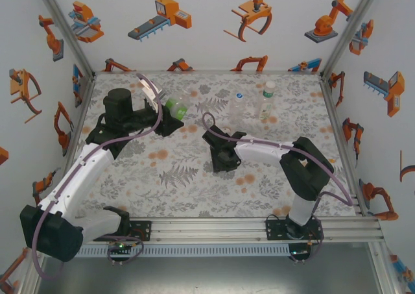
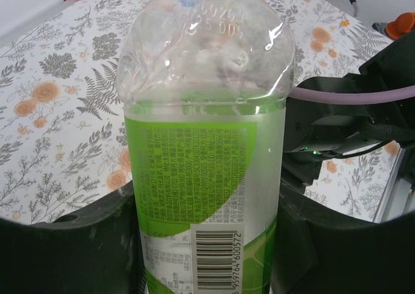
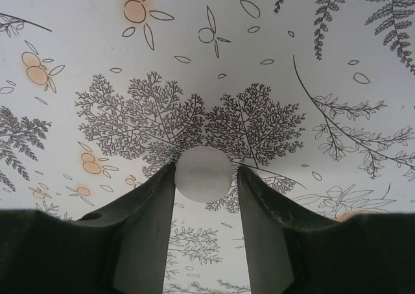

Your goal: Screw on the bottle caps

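Note:
My left gripper (image 2: 207, 258) is shut on a clear bottle with a green label (image 2: 207, 145), its dark fingers (image 2: 65, 242) pressing both sides of the body. The bottle's top runs off the upper edge of that view. From above, this held bottle (image 1: 176, 104) is at the back left of the table, in the left gripper (image 1: 170, 112). My right gripper (image 3: 204, 174) is down at the table with its fingertips on either side of a pale round cap (image 3: 203, 172) lying on the floral cloth. Seen from above, the right gripper (image 1: 220, 161) is at mid-table.
A clear bottle with a blue cap (image 1: 238, 109) and a taller clear bottle with a green band (image 1: 266, 100) stand upright at the back, right of centre. The right arm's black wrist and lilac cable (image 2: 337, 112) lie just beyond the held bottle. Printed walls enclose the table (image 1: 168, 190).

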Robot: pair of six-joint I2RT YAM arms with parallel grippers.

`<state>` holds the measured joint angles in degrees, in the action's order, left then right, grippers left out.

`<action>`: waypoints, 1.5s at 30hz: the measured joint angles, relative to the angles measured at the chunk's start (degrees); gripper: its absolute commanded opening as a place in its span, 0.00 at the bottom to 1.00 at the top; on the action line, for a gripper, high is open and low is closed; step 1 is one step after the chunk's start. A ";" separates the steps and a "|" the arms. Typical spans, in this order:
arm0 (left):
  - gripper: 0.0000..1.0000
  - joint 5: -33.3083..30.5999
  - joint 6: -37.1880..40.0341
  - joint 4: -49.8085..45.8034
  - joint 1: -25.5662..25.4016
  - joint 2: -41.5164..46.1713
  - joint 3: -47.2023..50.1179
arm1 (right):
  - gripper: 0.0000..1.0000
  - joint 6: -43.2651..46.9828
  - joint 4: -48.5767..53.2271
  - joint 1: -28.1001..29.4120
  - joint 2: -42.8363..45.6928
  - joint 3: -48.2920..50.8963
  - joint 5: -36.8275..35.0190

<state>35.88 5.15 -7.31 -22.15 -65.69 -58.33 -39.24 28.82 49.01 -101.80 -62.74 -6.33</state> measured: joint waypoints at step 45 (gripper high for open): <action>0.08 6.80 9.94 -6.67 -4.61 -2.64 -0.33 | 0.19 25.49 -6.01 -11.65 32.09 6.14 14.32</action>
<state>42.68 15.09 -13.98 -26.76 -68.34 -58.65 -13.76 22.81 37.36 -69.71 -56.60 7.99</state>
